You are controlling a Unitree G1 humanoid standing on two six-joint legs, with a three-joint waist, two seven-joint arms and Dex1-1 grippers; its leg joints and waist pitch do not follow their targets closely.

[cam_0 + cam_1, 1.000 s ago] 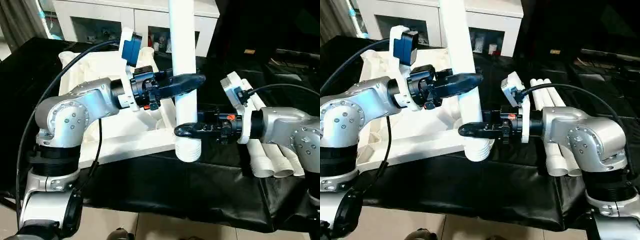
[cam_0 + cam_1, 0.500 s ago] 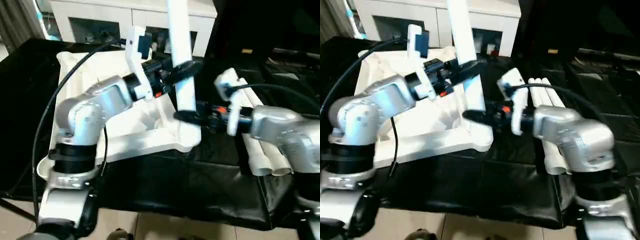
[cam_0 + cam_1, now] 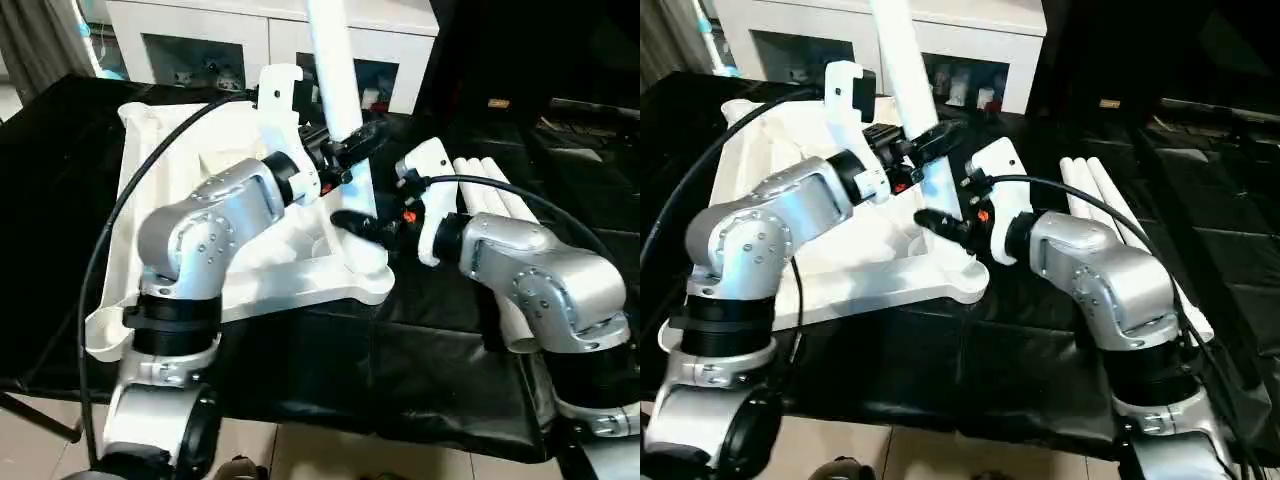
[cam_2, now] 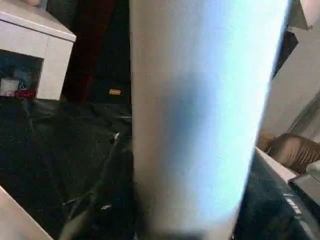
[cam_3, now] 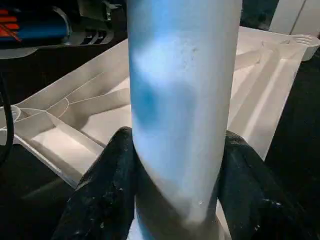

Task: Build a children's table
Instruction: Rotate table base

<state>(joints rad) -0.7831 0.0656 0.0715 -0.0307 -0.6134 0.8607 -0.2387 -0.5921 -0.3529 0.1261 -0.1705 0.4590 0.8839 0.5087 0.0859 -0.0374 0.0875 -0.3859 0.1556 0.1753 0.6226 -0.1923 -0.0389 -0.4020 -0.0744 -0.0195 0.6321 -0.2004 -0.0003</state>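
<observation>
White leg (image 3: 335,70) clamped by my left hand (image 3: 352,148) and right hand (image 3: 352,222), tilted over the tabletop's (image 3: 180,160) near corner socket; it may jam or slip.

Bare black surface (image 3: 400,370) at 6 o'clock gives passing room. The upright leg (image 3: 335,70) at 12 o'clock and 3 spare legs (image 3: 490,200) at 3 o'clock block.

A white glass-door cabinet (image 3: 270,40) stands behind the black-draped table (image 3: 420,350), above a pale floor (image 3: 330,455).
</observation>
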